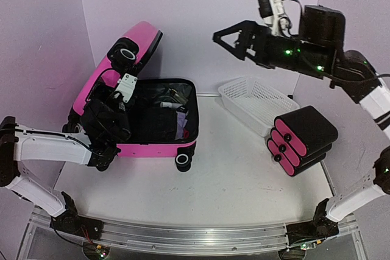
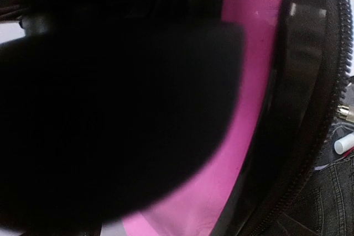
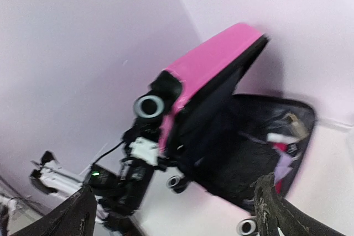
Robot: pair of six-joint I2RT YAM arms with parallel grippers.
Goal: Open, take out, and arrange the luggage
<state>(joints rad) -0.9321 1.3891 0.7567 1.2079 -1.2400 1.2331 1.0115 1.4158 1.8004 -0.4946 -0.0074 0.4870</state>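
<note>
My right hand [image 1: 224, 41] hangs high in the air with its fingers [image 3: 276, 208] spread wide apart and nothing between them. They point toward the luggage [image 1: 155, 114], which lies well away past the fingertips and lower down. Below this hand and back toward its wrist, a white mesh basket [image 1: 256, 98] sits on the desk [image 1: 213, 187]. Just beside the basket, on the side nearer my base, is a stack of black cases with pink ends [image 1: 301, 138]. The luggage is open. Its bright-pink lid [image 1: 137, 38] is raised and tilted back toward the wall, and the lower half lies flat on the desk with the black lining and some loose clothes showing. One black wheel [image 1: 183, 160] sticks out at the near corner. My left hand [image 1: 113, 114] is right up against the luggage, at the left edge where the raised lid meets the lower half. From that wrist most of the view is a dark blur. To the right of the blur I see a strip of pink shell [image 2: 249, 109], then the black zip trim [image 2: 310, 92]. Past the trim, inside the case, are dark denim [image 2: 326, 192] and a small white tube [image 2: 343, 145]. Whether my left hand is apart or together I cannot tell (the blur hides its fingers, and from above the arm covers them).
</note>
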